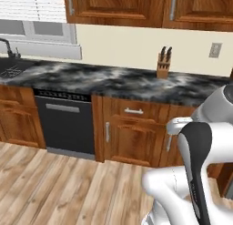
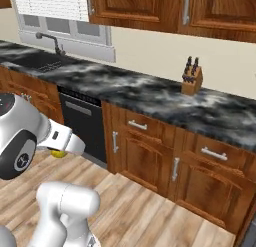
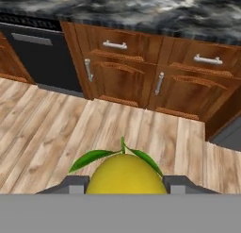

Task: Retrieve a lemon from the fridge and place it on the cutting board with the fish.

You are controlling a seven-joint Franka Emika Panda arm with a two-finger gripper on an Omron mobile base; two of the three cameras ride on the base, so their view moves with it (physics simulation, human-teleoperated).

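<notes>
A: Held item? Small bright yellow roundish lemon (image 3: 125, 175), smooth-skinned, with a short green stem and two slender green leaves spreading left and right from its top.

B: Position? Between the two dark finger tips of the two-finger gripper (image 3: 125, 184), clamped on the fruit from either side. Seen in the right base view as a yellow spot (image 2: 58, 153) just beneath the white hand, above the floor, at the left.

A: State of the end effector? Closed onto the lemon; fruit fills the gap between the tips.

B: Surface below? Light wooden plank floor (image 1: 68, 187), boards running toward the cabinets.

A: Room beyond? Black-and-grey marbled stone countertop (image 1: 118, 80) along the far wall, over reddish-brown wooden base cabinets (image 2: 150, 156) with white bar handles. Black dishwasher front (image 1: 66, 124) with a grey handle, set left of the cabinet doors.

B: On the counter? Tan wooden knife block (image 2: 192, 80) with dark handles upright, near the cream wall. Dark sink (image 2: 40, 61) with a curved grey tap at the far left, under a white-framed window with blinds (image 1: 34, 19).

A: Above? Reddish-brown wooden wall cabinets (image 1: 136, 7); grey wall socket (image 1: 215, 49) right of the knife block.
</notes>
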